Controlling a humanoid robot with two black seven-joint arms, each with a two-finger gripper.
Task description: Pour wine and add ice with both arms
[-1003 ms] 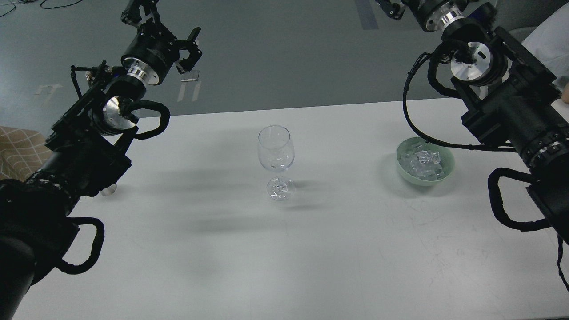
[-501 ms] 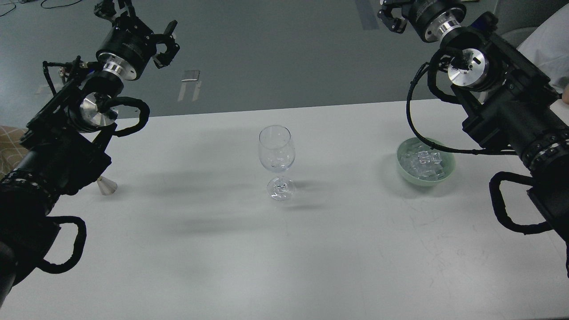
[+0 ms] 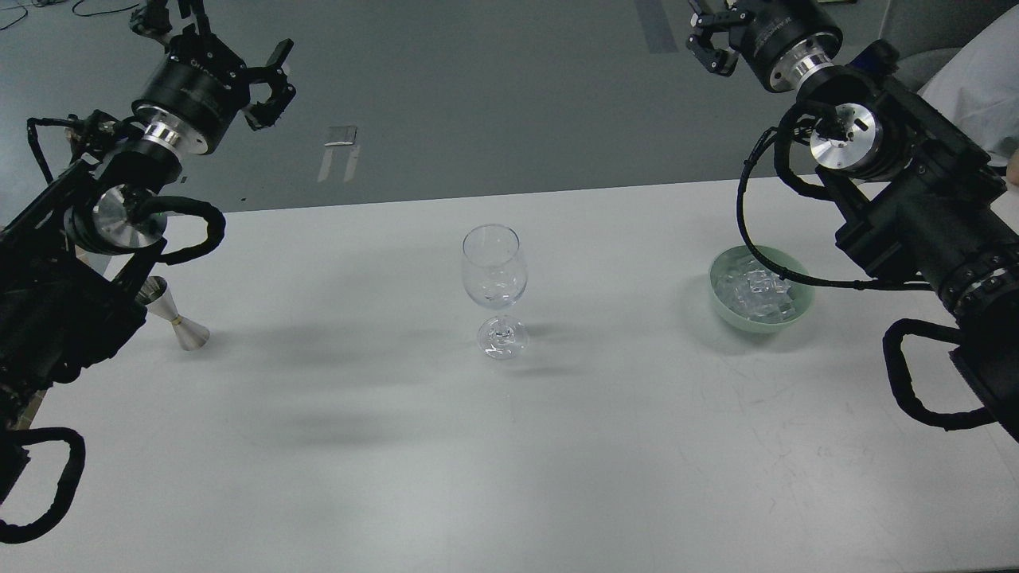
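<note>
A clear wine glass [image 3: 493, 267] stands upright at the table's middle; a faint glint lies low in its bowl, and I cannot tell if it is wine. The ice [image 3: 756, 288], a heap of small clear cubes, lies in a pale green bowl [image 3: 802, 306] at the right. A small steel jigger [image 3: 173, 312] stands tilted at the left, partly behind my left arm. My left gripper [image 3: 219, 44] is raised beyond the table's far left edge, its prongs spread and empty. My right gripper [image 3: 716, 36] is high above the far right, partly cut off by the frame's top.
The white table [image 3: 509, 446] ends at its far edge just behind the glass, with grey floor beyond. My right arm and its looping cable [image 3: 744, 223] hang close over the bowl's rim. Something white [image 3: 983, 79] is at the far right.
My left arm has swung left and away from the glass, uncovering the jigger. My right gripper has come down a little into view. Glass and bowl have not moved.
</note>
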